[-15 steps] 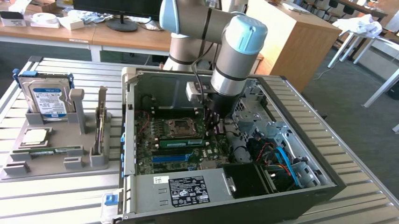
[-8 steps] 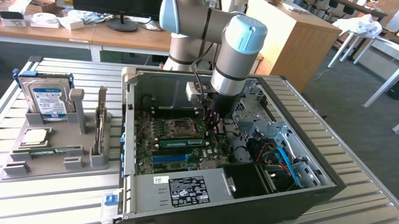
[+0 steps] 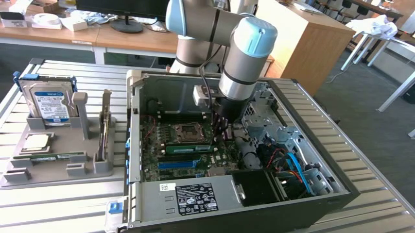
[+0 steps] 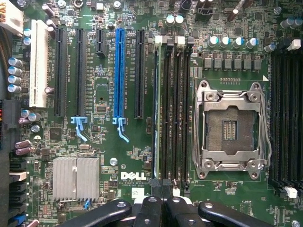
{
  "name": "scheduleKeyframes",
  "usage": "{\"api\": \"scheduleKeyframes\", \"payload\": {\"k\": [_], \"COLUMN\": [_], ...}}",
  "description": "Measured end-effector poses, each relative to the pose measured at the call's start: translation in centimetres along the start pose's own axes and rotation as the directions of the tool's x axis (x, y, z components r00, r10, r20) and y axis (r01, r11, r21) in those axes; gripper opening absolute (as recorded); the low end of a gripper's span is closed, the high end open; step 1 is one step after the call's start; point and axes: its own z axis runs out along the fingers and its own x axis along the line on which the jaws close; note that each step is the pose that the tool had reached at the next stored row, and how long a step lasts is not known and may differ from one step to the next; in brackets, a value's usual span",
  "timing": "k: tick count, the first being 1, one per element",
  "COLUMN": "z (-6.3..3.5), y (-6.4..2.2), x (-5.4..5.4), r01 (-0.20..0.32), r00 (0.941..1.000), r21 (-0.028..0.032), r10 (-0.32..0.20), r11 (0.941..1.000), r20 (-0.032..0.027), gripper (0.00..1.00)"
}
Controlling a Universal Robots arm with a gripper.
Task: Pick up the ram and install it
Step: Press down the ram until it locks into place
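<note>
**A:** Start at the exterior view's left. What is on the tabletop (image 3: 65, 204)?

**B:** A grey tray (image 3: 58, 170). It holds a hard drive (image 3: 46, 102) standing at its 12 o'clock end and a square silver processor (image 3: 36, 141) below it. At 5 o'clock from the processor lies a thin green board (image 3: 52, 156). A taller card (image 3: 104, 131) stands upright at the tray's 3 o'clock edge.

**A:** And the ram itself?

**B:** It is further right, inside the open computer case (image 3: 194, 204). The ram (image 3: 188, 147) stands on edge in a motherboard slot, at 6 o'clock from the empty processor socket (image 3: 188, 131). In the wrist view the ram (image 4: 156, 113) shows edge-on in the slot farthest from the socket (image 4: 230, 124).

**A:** Where is the end effector?

**B:** The end effector (image 3: 225, 127) is down in the case, near the ram's end, at about 2 o'clock from it. In the wrist view the end effector (image 4: 162, 189) hangs in line with that same stick. It is closed and has hold of nothing.

**A:** So how far along is the job?

**B:** Far along, I'd judge. The pick-up looks done and the stick is in its slot. Whether it is pressed fully home, with the end clips latched, cannot be made out.
</note>
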Motion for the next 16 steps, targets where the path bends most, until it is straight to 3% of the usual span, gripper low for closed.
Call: {"api": "scheduleKeyframes", "payload": {"k": [16], "z": [0.28], "y": [-0.01], "x": [-0.12], "r01": [0.000], "r00": [1.0000], "r21": [0.0000], "r10": [0.000], "r11": [1.0000], "r20": [-0.0001], "gripper": [0.10]}}
